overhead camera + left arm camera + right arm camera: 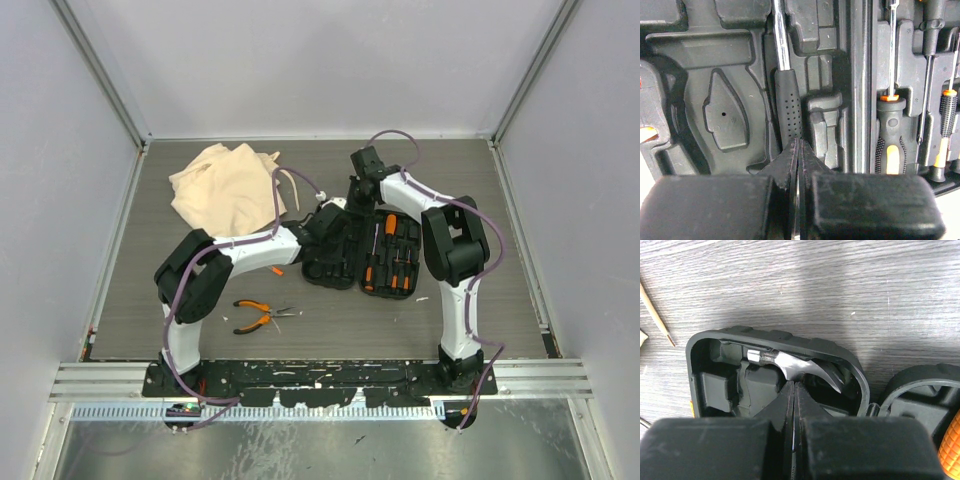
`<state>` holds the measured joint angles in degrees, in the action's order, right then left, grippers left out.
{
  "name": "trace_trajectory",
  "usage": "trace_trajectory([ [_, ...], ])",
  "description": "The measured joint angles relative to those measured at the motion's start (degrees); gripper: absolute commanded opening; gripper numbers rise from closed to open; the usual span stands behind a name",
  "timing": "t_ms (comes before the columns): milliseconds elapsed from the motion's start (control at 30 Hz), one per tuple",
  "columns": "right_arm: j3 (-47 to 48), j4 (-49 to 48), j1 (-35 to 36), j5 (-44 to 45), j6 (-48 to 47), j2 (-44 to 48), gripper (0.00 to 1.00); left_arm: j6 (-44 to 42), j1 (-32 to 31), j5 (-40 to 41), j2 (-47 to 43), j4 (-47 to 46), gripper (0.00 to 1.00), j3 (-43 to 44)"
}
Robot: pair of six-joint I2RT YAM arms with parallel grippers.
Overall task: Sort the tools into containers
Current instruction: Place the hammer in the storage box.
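The black tool case lies open in the middle of the table. A steel claw hammer rests in its left half, with the black handle in the left wrist view and the head in the right wrist view. My left gripper is shut, its tips at the handle's near end with nothing between them. My right gripper is shut too, its tips just below the hammer head. Orange-and-black screwdrivers fill the right half. Orange-handled pliers lie on the table in front of the left arm. The beige cloth bag sits crumpled at the back left.
A small orange piece lies on the table just left of the case. The bag's thin tan cord lies to the back left of the case. Grey walls enclose the table on three sides.
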<state>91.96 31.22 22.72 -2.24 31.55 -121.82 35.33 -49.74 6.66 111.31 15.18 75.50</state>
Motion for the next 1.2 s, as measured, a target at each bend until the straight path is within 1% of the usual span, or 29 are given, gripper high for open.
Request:
trace_trajectory([
  [100,-1.07,-1.31,0.00,0.02,-0.04,0.72,0.01,-0.11,-0.02,0.07,0.00,0.02,0.02,0.02],
  [200,-1.36,-1.75,0.00,0.04,-0.42,1.16,0.00,-0.33,-0.04,0.11,-0.17,0.35,0.07,0.15],
  [367,-0.96,-1.49,-0.02,0.13,-1.36,1.25,0.01,-2.89,-0.20,0.04,-2.80,4.44,0.33,0.26],
  [400,-0.76,-1.25,-0.02,0.13,-1.53,1.25,0.01,-3.56,-0.20,0.04,-4.33,5.09,0.37,0.26],
  [467,-0.66,-1.18,-0.02,0.11,-1.88,1.25,0.02,-5.07,-0.20,0.35,-8.35,5.66,0.43,0.28],
  [600,-0.68,-1.36,-0.02,-0.46,-3.02,1.29,0.08,-7.32,0.46,1.73,-17.86,5.66,0.46,0.68],
  [733,-1.77,-2.47,-0.09,-1.79,-4.44,2.27,0.18,-8.59,2.56,2.80,-25.46,5.88,0.48,0.42],
  [833,-3.15,-2.69,-0.24,-2.93,-5.51,4.55,0.24,-9.53,5.27,4.17,-29.29,6.38,0.51,-2.71],
  [900,-4.31,-3.02,-0.24,-3.76,-6.01,7.37,0.29,-9.97,7.04,4.70,-31.34,6.99,0.54,-6.10],
  [1000,-6.58,-4.37,-0.24,-4.44,-6.40,13.44,0.32,-10.97,9.70,4.90,-34.32,9.53,0.56,-11.74],
  [1100,-9.07,-6.47,-0.24,-4.72,-6.43,19.74,0.34,-12.17,11.63,4.50,-35.95,12.90,0.61,-14.45],
  [1200,-14.51,-9.73,-0.24,-5.53,-6.58,26.03,0.38,-13.81,12.68,3.48,-37.90,15.80,0.65,-16.02],
])
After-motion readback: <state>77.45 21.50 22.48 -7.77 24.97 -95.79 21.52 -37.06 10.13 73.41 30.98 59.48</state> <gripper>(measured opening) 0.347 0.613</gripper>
